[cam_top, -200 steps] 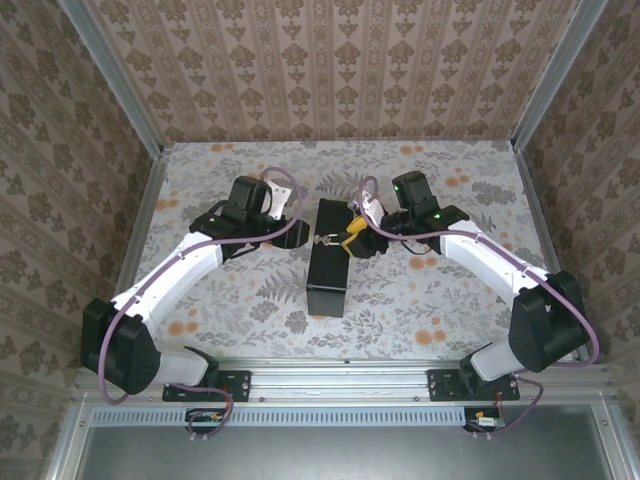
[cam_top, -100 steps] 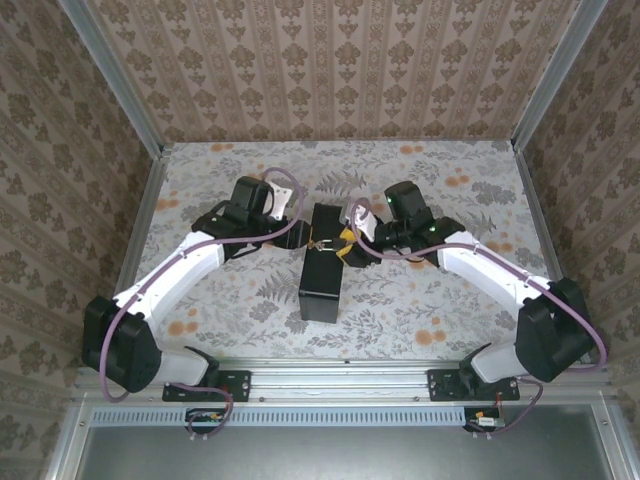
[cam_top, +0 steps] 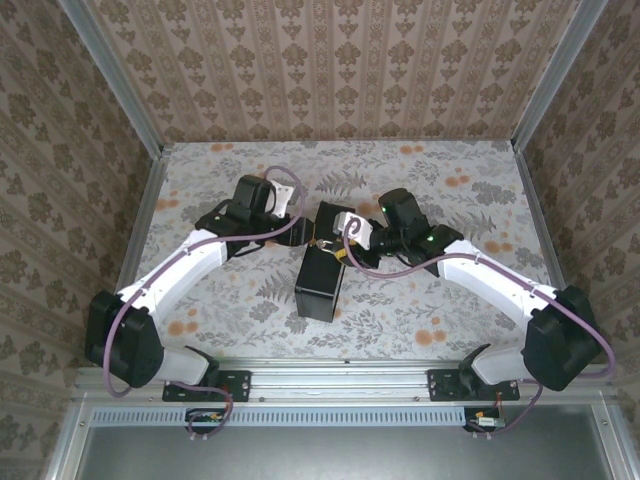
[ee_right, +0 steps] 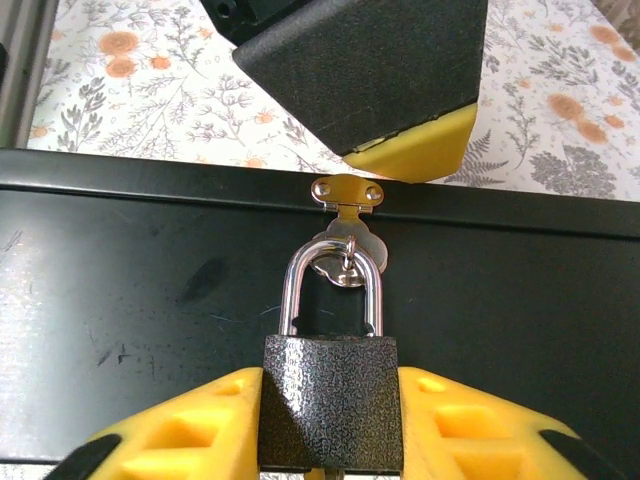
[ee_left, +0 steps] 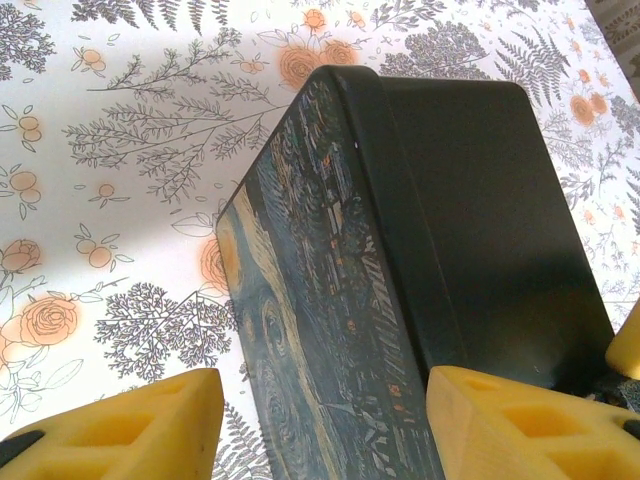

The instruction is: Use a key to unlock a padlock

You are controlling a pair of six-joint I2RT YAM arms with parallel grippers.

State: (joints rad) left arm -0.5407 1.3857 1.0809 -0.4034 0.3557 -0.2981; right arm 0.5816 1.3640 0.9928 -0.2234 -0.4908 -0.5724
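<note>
Right wrist: padlock (ee_right: 331, 395) underside below frame, within right claw (ee_right: 331, 440).

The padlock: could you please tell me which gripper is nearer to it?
Right. The right gripper clamps the padlock; the left gripper straddles the painted box beside it.

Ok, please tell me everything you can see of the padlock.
The padlock has a dark, rough-textured metal body and a shiny silver shackle, popped up. It lies against the black box, hooked through a small loop under the brass hasp. The right gripper clamps its body between yellow fingers.
</note>
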